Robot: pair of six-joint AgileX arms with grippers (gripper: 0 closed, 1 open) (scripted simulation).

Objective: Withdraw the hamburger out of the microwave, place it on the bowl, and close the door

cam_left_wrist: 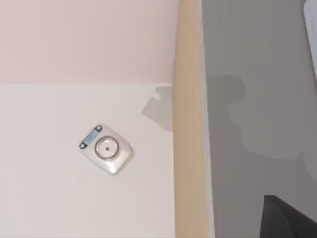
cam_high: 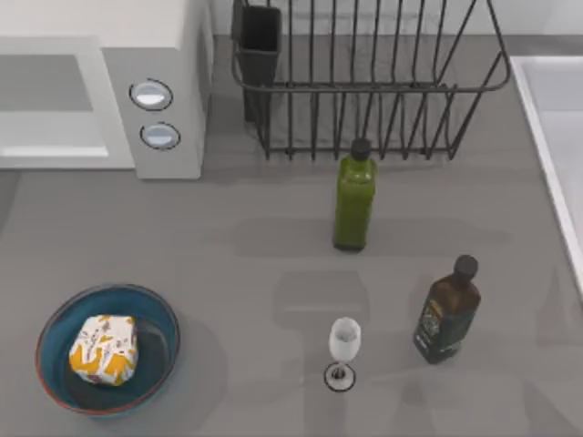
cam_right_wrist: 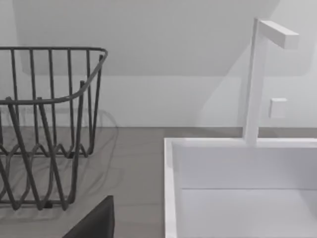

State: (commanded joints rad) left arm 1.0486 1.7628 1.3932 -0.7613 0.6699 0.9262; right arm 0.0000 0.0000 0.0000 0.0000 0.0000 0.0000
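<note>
Nearest us, one wine glass [cam_high: 343, 344] is standing among two bottles; one hamburger [cam_high: 103, 350] is sitting in one bowl [cam_high: 55, 320]; our claws' state we cannot tell.

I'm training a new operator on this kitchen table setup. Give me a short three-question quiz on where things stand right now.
1. True or false: the hamburger lies in the bowl.
2. Multiple choice: which stands nearest the wire rack? A) the green bottle B) the brown bottle C) the glass
3. Fill in: the microwave has ___ round knobs on its side panel.

Key: 1 true; 2 A; 3 two.
</note>
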